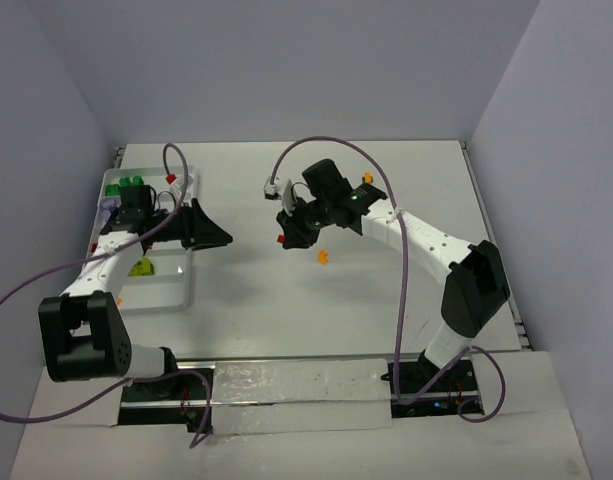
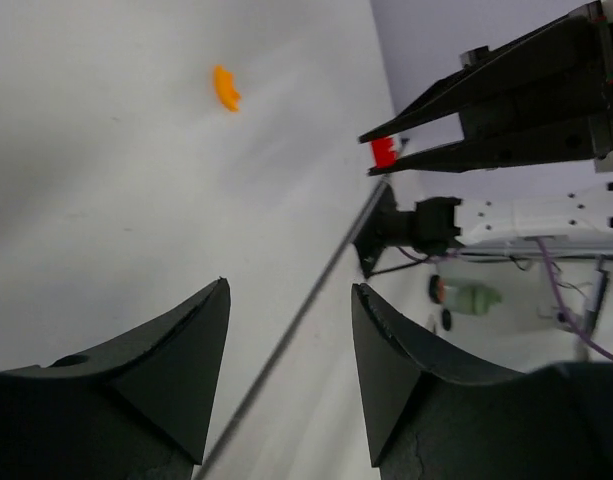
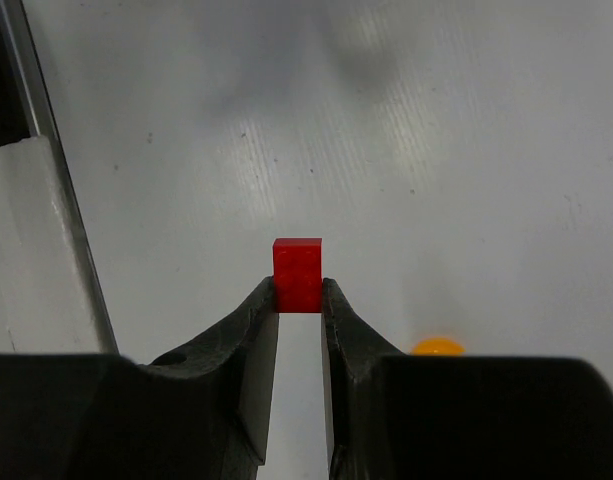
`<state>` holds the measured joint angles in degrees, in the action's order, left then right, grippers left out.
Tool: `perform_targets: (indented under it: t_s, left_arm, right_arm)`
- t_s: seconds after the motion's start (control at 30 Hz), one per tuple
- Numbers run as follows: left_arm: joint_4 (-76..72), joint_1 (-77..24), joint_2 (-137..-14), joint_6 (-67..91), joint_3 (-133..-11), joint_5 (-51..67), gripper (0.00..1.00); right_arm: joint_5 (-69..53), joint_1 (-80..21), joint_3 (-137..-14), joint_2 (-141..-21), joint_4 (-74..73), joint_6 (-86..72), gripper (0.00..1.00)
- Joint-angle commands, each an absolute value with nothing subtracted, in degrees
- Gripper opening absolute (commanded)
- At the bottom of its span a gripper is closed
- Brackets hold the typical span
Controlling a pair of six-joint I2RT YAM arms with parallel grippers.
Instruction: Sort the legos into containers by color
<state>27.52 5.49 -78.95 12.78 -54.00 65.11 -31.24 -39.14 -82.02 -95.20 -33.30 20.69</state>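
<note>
Over the middle of the grey table (image 1: 386, 190), the right gripper (image 3: 298, 290) pinches a small red plastic lego brick (image 3: 297, 272) between nearly closed fingertips, probably for carrying toward the white compartmented plastic tray (image 1: 164, 288) at left; the left gripper (image 2: 290, 285) stands half-open and empty near it.

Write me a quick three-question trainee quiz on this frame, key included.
1. True or false: the left gripper grips an orange piece.
2. Which colour is the small plastic brick pinched by the right gripper? A orange, B red, C lime green.
3. Fill in: the white translucent rectangular plastic tray lies on the robot's ___ side.

Key: 1 false, its fingers stand open and empty; 2 B; 3 left.
</note>
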Motion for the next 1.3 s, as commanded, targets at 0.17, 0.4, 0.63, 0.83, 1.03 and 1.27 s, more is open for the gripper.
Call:
perform_targets:
  t_s: [0.17, 0.4, 0.63, 0.83, 1.03, 1.27]
  left_arm:
    - [-3.6, -4.2, -79.0, 40.9, -51.1, 69.4, 0.56]
    - [-4.1, -9.4, -80.3, 41.3, -51.7, 68.0, 0.54]
    - [-2.4, -11.4, -82.4, 40.6, -53.7, 67.8, 0.55]
    - [-1.9, -12.8, -83.4, 40.5, -54.3, 68.0, 0.51]
    - [-2.6, -13.7, -84.0, 41.5, -54.4, 69.1, 0.34]
    - [-5.8, -13.8, -85.5, 45.0, -53.7, 71.6, 0.18]
  right_arm:
    - [-29.0, -44.4, -85.6, -94.0, -30.1, 16.4, 0.00]
    - [-29.5, -45.1, -86.4, -94.8, -30.1, 15.4, 0.00]
    - [-29.4, -45.6, -87.2, -95.3, -30.1, 15.1, 0.00]
    - [-29.1, -45.8, -87.6, -95.5, -30.2, 15.2, 0.00]
    - [-28.2, -46.0, -87.6, -95.6, -30.0, 15.0, 0.00]
    - [-27.3, -46.1, -87.9, -95.9, -29.5, 14.8, 0.00]
